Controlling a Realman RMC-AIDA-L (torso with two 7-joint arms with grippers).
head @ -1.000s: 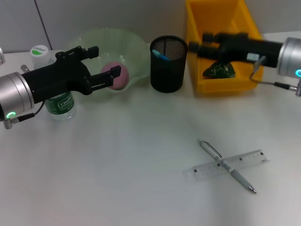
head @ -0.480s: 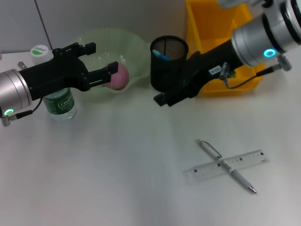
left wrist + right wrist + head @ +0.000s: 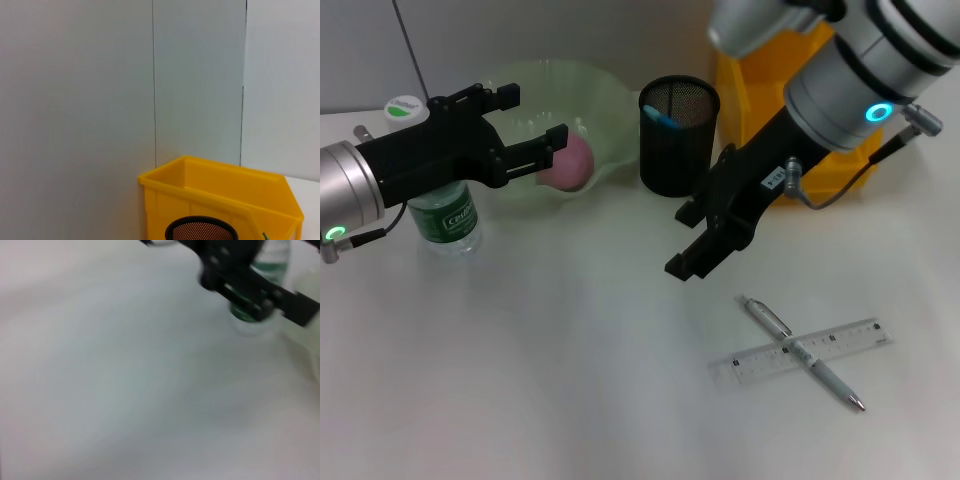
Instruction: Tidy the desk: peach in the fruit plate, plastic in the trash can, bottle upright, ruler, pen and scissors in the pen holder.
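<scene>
White bench (image 3: 520,380) is carrying everything here. The pink peach (image 3: 570,162) is sitting inside the pale green fruit plate (image 3: 605,95) at the back. The bottle (image 3: 442,218) with the green label is standing upright just beside the plate, partly hidden behind the left arm. The left end effector (image 3: 530,133) is hanging over the plate near the peach, with its 2 fingers spread apart and nothing between them.

The black mesh pen holder (image 3: 678,135) is standing in the middle at the back, with something blue poking up inside it. The yellow trash can (image 3: 745,75) is right beside it, mostly covered by the right arm in the head view; the left wrist view is showing both the holder and the can (image 3: 220,195) against a grey wall.

The right end effector (image 3: 701,238) is pointing down over the bench in front of the pen holder, its fingers parted and gripping nothing. The silver pen (image 3: 802,352) is lying across the clear ruler (image 3: 850,338), making an X on the bench, near that end effector but apart from it.
</scene>
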